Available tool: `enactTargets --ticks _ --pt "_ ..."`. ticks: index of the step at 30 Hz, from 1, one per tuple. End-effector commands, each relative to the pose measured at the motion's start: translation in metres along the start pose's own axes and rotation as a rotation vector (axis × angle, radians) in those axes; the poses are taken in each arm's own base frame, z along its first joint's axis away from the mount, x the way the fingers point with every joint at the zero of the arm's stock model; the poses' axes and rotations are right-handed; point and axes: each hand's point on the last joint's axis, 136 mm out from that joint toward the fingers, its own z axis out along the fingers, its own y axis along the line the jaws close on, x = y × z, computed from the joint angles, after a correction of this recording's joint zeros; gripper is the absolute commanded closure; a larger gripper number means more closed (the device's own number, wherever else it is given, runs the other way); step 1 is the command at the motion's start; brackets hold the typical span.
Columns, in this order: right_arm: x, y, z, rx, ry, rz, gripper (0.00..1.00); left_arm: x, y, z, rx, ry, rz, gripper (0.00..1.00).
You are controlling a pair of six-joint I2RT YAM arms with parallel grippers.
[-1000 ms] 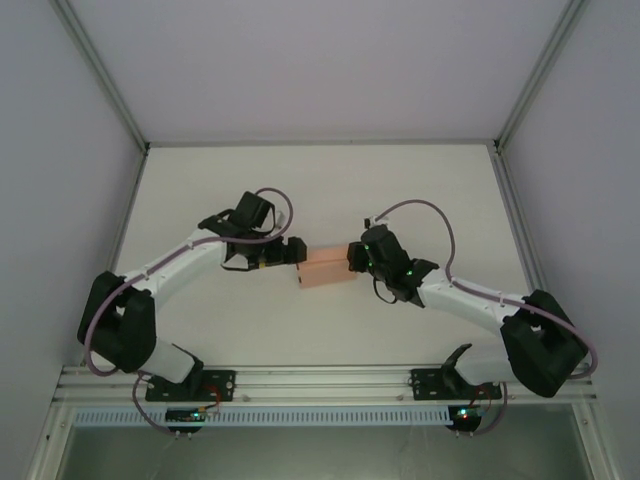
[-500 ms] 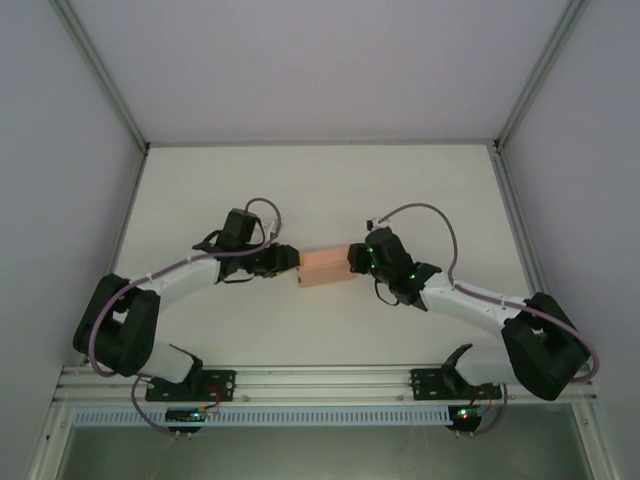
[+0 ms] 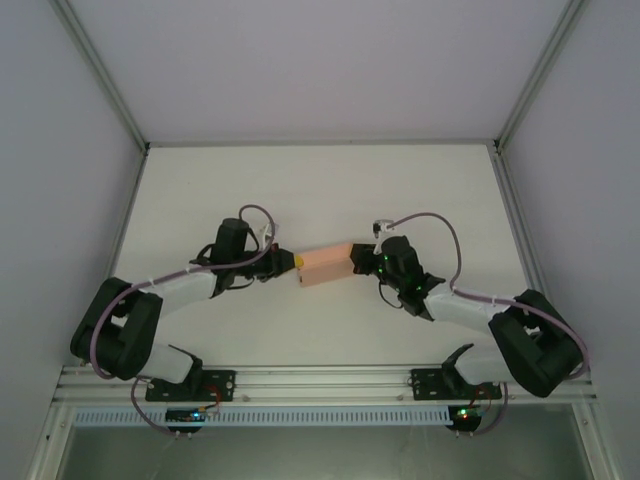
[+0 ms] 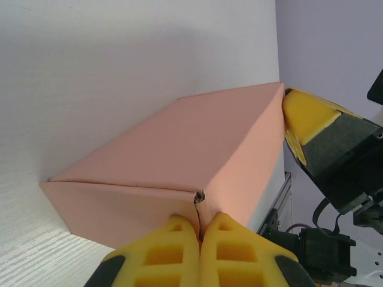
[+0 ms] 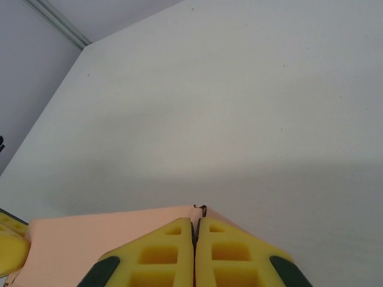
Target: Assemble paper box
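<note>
paper box (image 3: 325,265), salmon-pink, formed into rectangular block, lay on white tabletop (image 3: 400,190) near middle, between two arms. long axis ran hand to hand, slightly skewed. left hand (image 4: 199,230) closed tight, jaws pressed together, tips touching seam at corner of box's end face. right hand (image 5: 194,230) likewise closed tight, jaws together, tips at edge of box's opposite end.

Free room at the back and front, middle line blocked

The box (image 3: 325,266) lies mid-table (image 3: 320,190), the left gripper (image 3: 291,263) touching one end and the right gripper (image 3: 356,258) the other. The left arm (image 3: 170,290) and right arm (image 3: 467,303) slant in from the near corners, and side walls (image 3: 60,200) close the edges.
</note>
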Motion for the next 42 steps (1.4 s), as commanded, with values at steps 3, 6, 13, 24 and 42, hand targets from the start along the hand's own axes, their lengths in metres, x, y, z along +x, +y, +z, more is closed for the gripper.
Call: enactTargets --ticks 3,6,13,24,42 --pt "0.118 -0.041 -0.02 0.092 0.445 -0.044 1.0 0.034 0.073 0.002 -0.288 0.08 -0.103 1.0" --pt "0.098 -0.031 -0.019 0.091 0.43 -0.069 0.96 0.017 0.063 -0.007 -0.368 0.053 -0.027 0.72" --pt "0.039 0.005 -0.013 0.056 0.367 -0.126 0.76 -0.036 0.013 -0.018 -0.415 -0.039 0.144 0.36" --pt "-0.04 0.069 -0.015 -0.171 0.273 -0.538 0.01 -0.089 -0.033 -0.087 -0.587 -0.306 0.32 0.0" --pt "0.027 0.062 0.031 -0.32 0.752 -1.291 0.02 -0.066 0.033 -0.138 -0.774 -0.352 0.199 0.01"
